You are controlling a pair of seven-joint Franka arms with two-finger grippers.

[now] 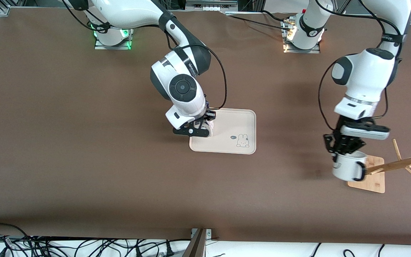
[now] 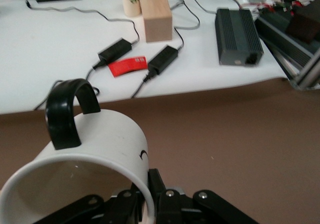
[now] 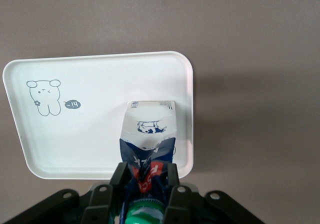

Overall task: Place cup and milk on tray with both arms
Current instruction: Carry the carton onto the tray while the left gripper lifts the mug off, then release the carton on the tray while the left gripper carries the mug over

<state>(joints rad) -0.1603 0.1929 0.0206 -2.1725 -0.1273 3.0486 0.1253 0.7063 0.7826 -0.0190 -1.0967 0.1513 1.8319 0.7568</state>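
Nearest the front camera stood a square wooden rack base (image 1: 371,180) with slanting pegs, at the left arm's end of the brown table (image 1: 84,142). Just beside it, the left gripper (image 1: 344,148) held the white ceramic cup (image 1: 348,167) with a black handle by its rim, one finger inside the mouth and one outside. In the left wrist view the cup (image 2: 95,154) showed tilted, its handle uppermost, with the left gripper (image 2: 150,204) clamped on the rim.

The cream rectangular tray (image 1: 234,125) with a rabbit drawing lay at mid-table. The right gripper (image 1: 198,129) was over the tray's edge toward the right arm's end, its jaws closed on the top of the blue and white milk carton (image 3: 149,139), whose base met the tray (image 3: 90,114) near its rim. The green cap (image 3: 144,216) showed between the right gripper's (image 3: 146,184) fingers.
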